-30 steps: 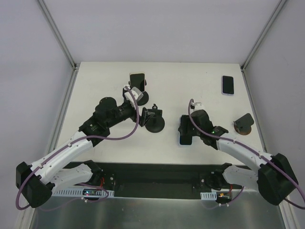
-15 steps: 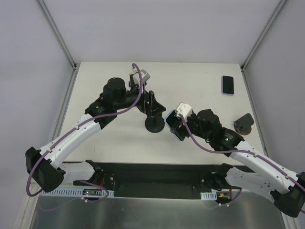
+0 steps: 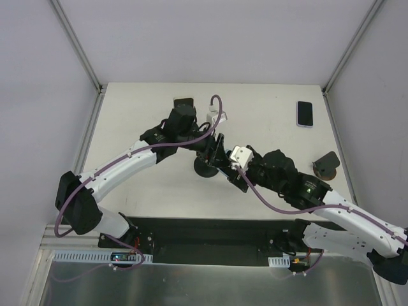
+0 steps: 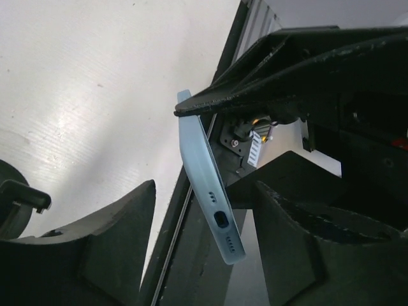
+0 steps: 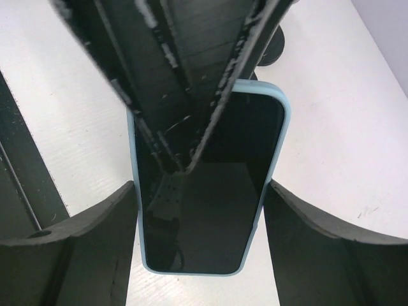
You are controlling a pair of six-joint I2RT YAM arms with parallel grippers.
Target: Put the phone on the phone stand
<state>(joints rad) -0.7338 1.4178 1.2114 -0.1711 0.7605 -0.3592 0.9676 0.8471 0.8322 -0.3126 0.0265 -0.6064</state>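
The phone [image 5: 210, 210], in a light blue case with a dark screen, is held off the table by its two long edges, my right gripper [image 5: 201, 220] shut on it. My left gripper [image 4: 205, 223] meets it from the other side. In the left wrist view the phone [image 4: 210, 191] shows edge-on, charging port toward the camera, with a gap to each left finger, so that gripper is open. The black phone stand [image 3: 204, 169] sits on the table just below and left of the two grippers [image 3: 220, 148] [image 3: 233, 167].
A second phone [image 3: 305, 113] lies flat at the back right. Another dark stand [image 3: 326, 167] is near the right edge. A dark phone stands propped at the back [image 3: 183, 104], behind the left arm. The white table [image 3: 127, 115] ends at metal rails on both sides.
My right gripper lifted the phone off the table and carried it left. The left arm swung right over the stand to meet it, and its jaws have narrowed around the phone.
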